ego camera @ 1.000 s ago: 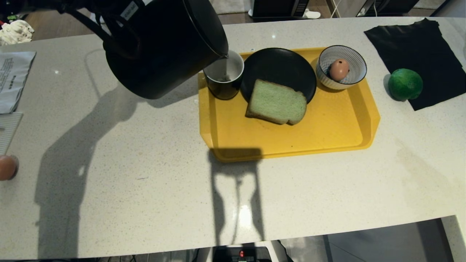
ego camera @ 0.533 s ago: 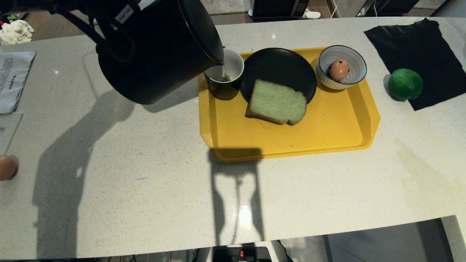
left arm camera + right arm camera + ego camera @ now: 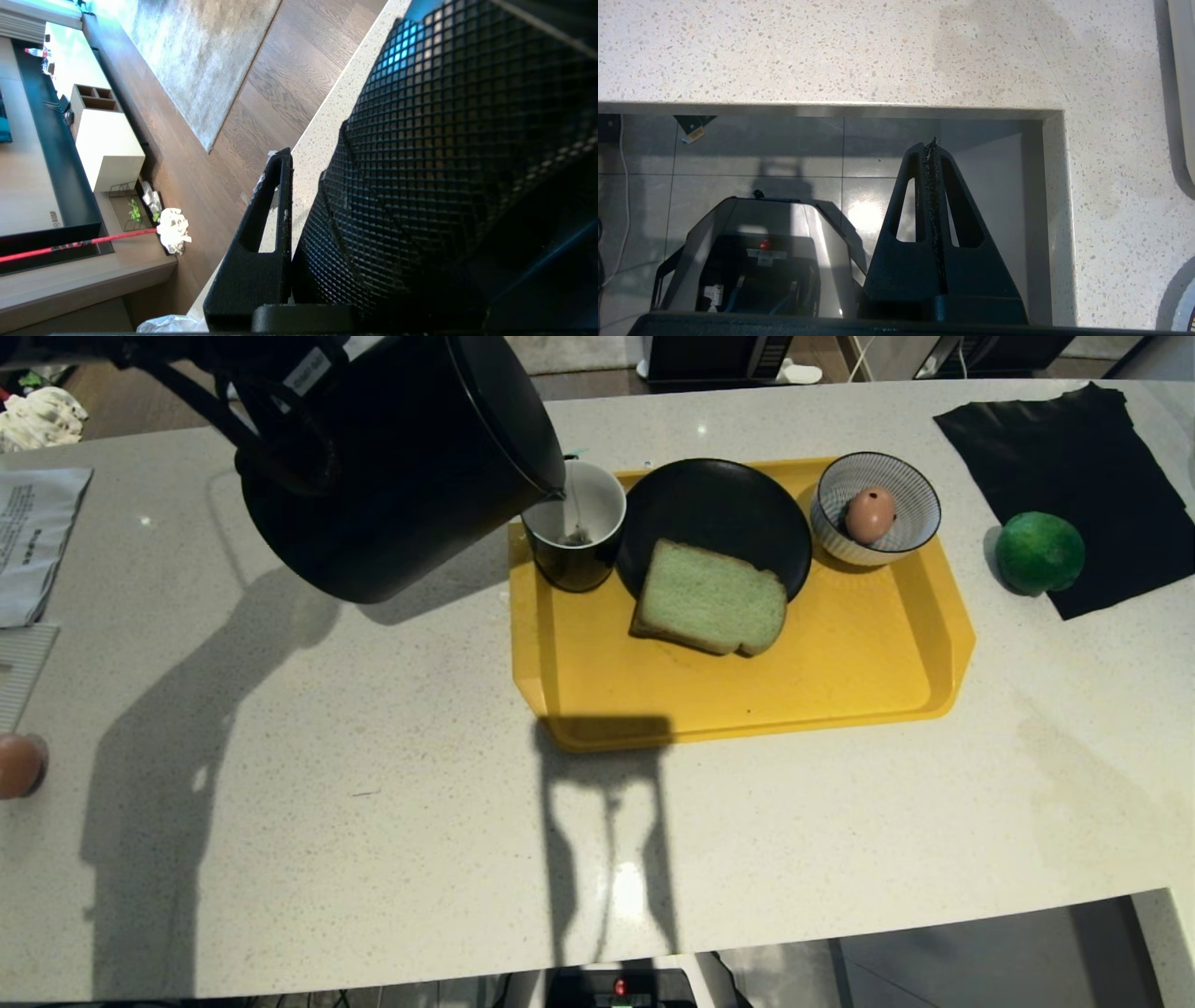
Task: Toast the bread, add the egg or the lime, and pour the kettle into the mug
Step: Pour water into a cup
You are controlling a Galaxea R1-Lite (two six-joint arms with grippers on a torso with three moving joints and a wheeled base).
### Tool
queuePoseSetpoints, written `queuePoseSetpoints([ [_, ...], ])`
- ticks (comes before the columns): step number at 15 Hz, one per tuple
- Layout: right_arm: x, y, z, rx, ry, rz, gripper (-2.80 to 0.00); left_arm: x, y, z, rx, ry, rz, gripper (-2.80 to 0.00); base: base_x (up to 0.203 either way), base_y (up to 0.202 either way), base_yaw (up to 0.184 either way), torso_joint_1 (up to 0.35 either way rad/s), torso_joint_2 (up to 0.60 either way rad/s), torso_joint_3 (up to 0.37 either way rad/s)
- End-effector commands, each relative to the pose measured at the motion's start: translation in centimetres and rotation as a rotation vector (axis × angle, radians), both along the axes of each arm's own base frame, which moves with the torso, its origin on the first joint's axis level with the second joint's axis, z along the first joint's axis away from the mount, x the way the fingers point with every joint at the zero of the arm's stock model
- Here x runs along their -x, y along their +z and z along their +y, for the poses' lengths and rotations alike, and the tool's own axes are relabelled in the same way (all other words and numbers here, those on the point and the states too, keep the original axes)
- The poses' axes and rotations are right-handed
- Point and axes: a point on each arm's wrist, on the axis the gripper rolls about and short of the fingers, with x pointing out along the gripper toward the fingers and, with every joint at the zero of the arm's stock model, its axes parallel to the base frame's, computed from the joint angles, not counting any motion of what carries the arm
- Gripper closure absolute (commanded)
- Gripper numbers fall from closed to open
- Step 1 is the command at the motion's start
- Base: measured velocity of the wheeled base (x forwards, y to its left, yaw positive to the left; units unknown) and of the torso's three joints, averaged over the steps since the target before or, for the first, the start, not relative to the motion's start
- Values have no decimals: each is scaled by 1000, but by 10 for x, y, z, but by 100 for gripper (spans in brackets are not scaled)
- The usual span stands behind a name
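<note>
The black kettle [image 3: 401, 476] hangs tilted above the counter, its spout at the far-left rim of the mug [image 3: 574, 527]. No stream shows at the spout; a tea bag and its string lie inside the mug. My left gripper [image 3: 327, 154] is shut on the kettle's grid-textured handle [image 3: 420, 163]; only one finger [image 3: 271, 210] shows. The bread [image 3: 709, 599] lies half on a black plate [image 3: 719, 495]. The egg [image 3: 870, 515] sits in a striped bowl [image 3: 910, 490]. The lime [image 3: 1038, 553] rests on a black cloth. My right gripper [image 3: 932, 142] is shut and empty, parked by the counter's near edge.
Mug, plate and bowl stand on a yellow tray [image 3: 747, 691]. The black cloth [image 3: 1074, 448] lies at the back right. A second egg [image 3: 17, 765] sits at the left edge, with papers [image 3: 33, 541] behind it. The counter has a cut-out corner [image 3: 1045, 112] at the near right.
The kettle has moved a little left and tipped back from the mug. The thin stream seen falling into the mug earlier no longer shows. The right arm has not moved.
</note>
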Motion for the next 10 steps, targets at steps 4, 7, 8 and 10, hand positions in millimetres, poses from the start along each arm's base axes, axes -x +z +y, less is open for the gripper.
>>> queuePoseSetpoints([
  [4, 0, 0, 0, 1, 1, 2, 0, 0, -1, 0, -10, 3, 4, 0, 0, 0, 0, 0, 0, 0],
  [7, 0, 0, 0, 1, 1, 3, 0, 2, -1, 1, -15, 3, 12, 0, 0, 0, 0, 0, 0, 0],
  [8, 0, 0, 0, 1, 1, 3, 0, 2, -1, 1, -15, 3, 12, 0, 0, 0, 0, 0, 0, 0],
  [10, 0, 0, 0, 1, 1, 2, 0, 2, -1, 1, -15, 5, 12, 0, 0, 0, 0, 0, 0, 0],
])
